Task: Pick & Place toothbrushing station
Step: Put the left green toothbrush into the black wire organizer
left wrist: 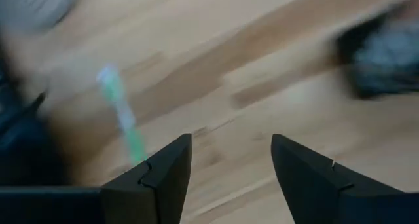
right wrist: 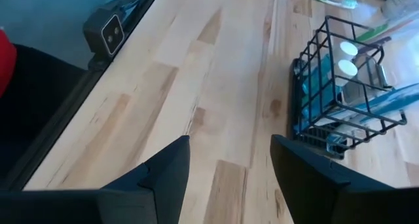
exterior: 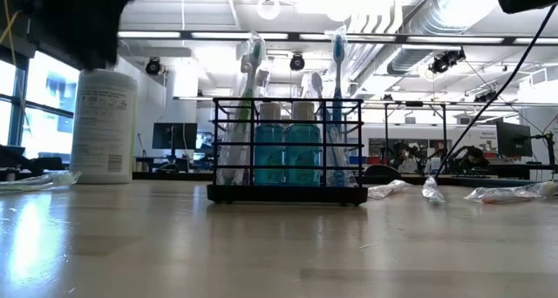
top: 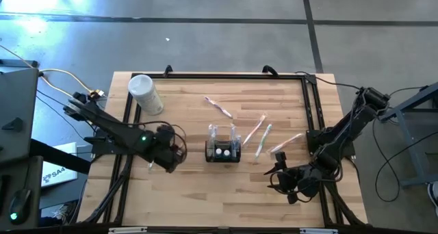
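Note:
The toothbrushing station (top: pixel 223 150) is a small black wire holder standing on its base at the table's middle. In the low view (exterior: pixel 288 150) it holds two blue bottles and upright toothbrushes. It also shows in the right wrist view (right wrist: pixel 340 86). My left gripper (top: pixel 176 155) is open and empty, left of the holder and above the table (left wrist: pixel 230 142). A green toothbrush (left wrist: pixel 121 112) lies on the wood beside it. My right gripper (top: pixel 279 171) is open and empty, right of the holder and nearer the table's near edge (right wrist: pixel 229 142).
A tall white cylindrical container (top: pixel 145 94) stands at the far left, and it also shows in the low view (exterior: pixel 105 124). Several wrapped toothbrushes (top: pixel 260 135) lie on the table behind and right of the holder. A black frame (top: pixel 311 111) runs along the table's edges.

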